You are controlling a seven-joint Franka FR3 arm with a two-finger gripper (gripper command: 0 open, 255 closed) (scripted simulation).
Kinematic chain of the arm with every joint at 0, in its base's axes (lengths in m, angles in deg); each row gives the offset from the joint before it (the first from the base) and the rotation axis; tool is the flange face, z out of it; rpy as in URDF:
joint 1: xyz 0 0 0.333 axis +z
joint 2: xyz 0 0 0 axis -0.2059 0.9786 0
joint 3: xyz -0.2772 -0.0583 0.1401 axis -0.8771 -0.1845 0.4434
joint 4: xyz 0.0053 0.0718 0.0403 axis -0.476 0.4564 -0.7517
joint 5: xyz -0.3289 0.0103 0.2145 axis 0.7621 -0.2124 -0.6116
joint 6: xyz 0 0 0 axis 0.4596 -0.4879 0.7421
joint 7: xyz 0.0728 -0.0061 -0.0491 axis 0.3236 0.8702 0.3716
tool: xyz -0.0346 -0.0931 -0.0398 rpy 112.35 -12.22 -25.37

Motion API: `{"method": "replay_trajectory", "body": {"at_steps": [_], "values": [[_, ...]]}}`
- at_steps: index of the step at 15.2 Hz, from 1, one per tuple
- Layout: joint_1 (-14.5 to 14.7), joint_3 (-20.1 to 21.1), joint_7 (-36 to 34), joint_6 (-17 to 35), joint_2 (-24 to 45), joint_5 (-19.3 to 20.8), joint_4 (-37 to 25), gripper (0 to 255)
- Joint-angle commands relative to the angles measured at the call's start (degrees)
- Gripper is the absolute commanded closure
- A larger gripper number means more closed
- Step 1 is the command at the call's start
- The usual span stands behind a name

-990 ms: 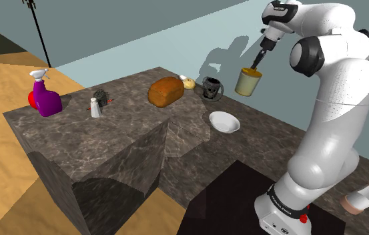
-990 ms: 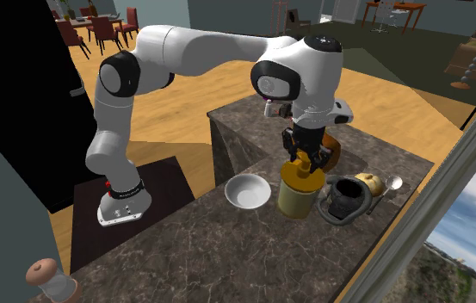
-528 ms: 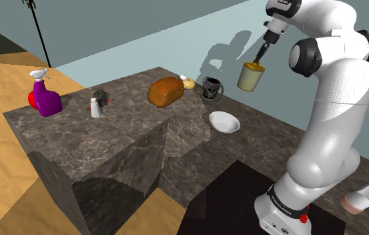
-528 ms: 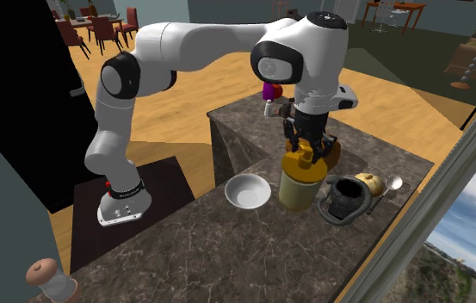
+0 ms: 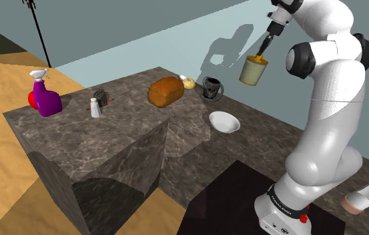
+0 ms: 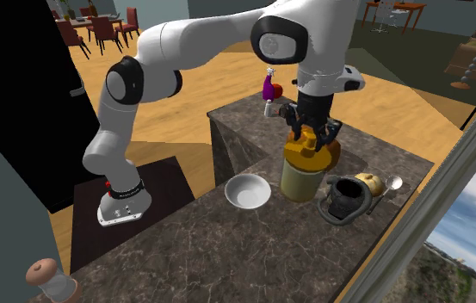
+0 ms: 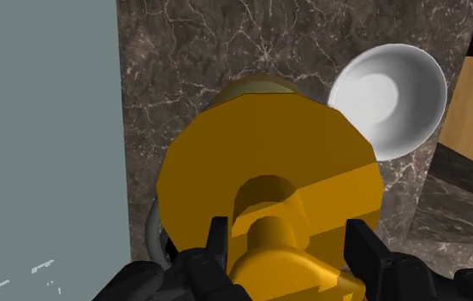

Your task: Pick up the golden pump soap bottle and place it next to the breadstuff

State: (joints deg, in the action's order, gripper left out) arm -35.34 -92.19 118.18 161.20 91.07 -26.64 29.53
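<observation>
The golden pump soap bottle hangs in the air above the dark marble counter, lifted clear of it. My gripper is shut on the bottle's pump head, a finger on each side. The breadstuff, a brown loaf, lies on the counter toward the shoulder view's left of the bottle, partly hidden behind the bottle in the second exterior view.
A white bowl sits below and beside the bottle. A black mug, a small yellow item and a spoon lie near the loaf. A purple spray bottle and shaker stand far off.
The gripper has risen with the soap bottle, lifting it higher above the counter. Nothing else on the counter has moved.
</observation>
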Motion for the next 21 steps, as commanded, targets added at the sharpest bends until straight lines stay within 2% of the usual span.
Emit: {"method": "replay_trajectory", "body": {"at_steps": [1,3,6,10,15,21], "values": [[-1.8,0.37,-0.53,-2.98,1.83,-1.12,-4.94,255],[-3.22,0.73,-0.97,-5.05,3.21,-1.95,-8.51,255],[4.37,-0.04,-3.66,-0.59,-3.08,1.74,1.6,255],[12.03,0.28,-8.57,3.42,-9.11,5.7,10.16,255],[19.28,2.03,-15.55,6.85,-14.45,9.62,16.94,255],[25.91,5.0,-24.08,9.42,-18.11,12.8,21.27,255]]}}
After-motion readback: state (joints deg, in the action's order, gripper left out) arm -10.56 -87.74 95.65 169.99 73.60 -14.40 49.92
